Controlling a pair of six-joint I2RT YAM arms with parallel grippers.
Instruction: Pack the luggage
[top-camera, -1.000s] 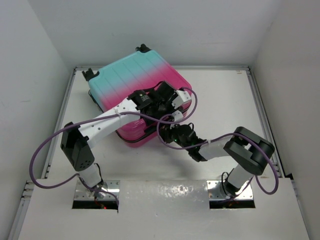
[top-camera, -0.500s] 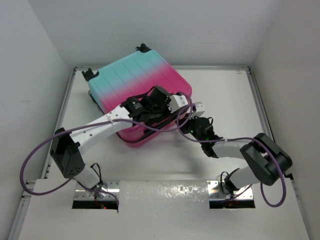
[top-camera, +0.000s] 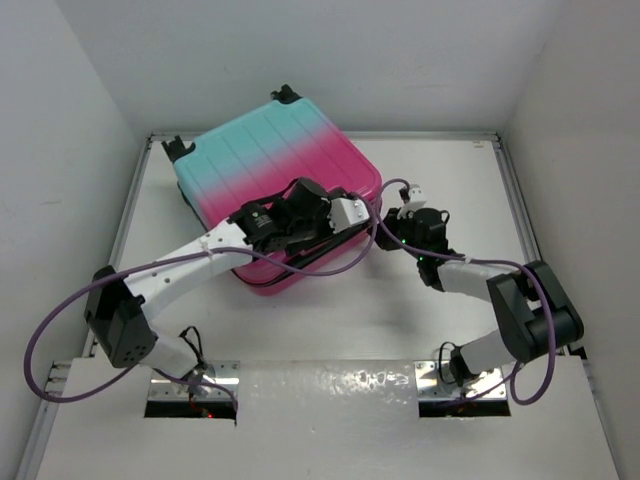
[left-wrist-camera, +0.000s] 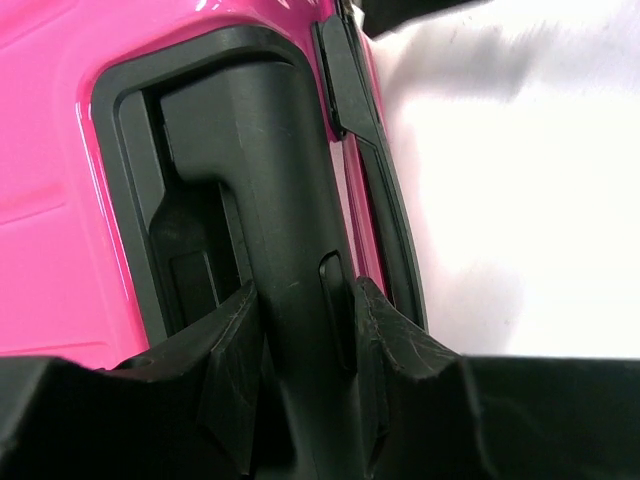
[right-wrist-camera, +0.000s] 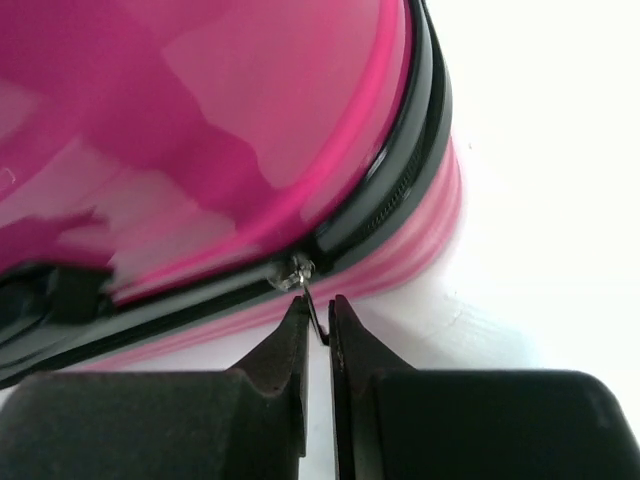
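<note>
Looking down from the overhead camera, I see the luggage (top-camera: 270, 170) lying flat and closed on the white table (top-camera: 450, 180). Its teal end is toward the far left and its pink end toward the arms. Two black wheels (top-camera: 285, 95) stick out at the far teal end. Both arms reach in to the pink end, the left arm coming across the near edge of the shell and the right arm coming to the corner on the right.

In the left wrist view, the left gripper (left-wrist-camera: 305, 300) is clamped on the luggage's black carry handle (left-wrist-camera: 270, 180). One finger (left-wrist-camera: 235, 345) presses against each side of the bar. The handle sits in a black recess in the pink shell, beside the dark zipper seam.

In the right wrist view, the right gripper (right-wrist-camera: 317, 315) has its jaws almost together. They pinch the thin metal zipper pull (right-wrist-camera: 312, 312), which hangs from the slider (right-wrist-camera: 297, 270) on the luggage's seam. The black zipper track (right-wrist-camera: 400, 190) curves away from there around the pink corner, between the two halves of the shell. To the slider's left the seam runs on as a dark band — I can't tell whether that part is zipped. A purple cable (top-camera: 60, 320) loops out from the left arm, well to the near left of the luggage.
</note>
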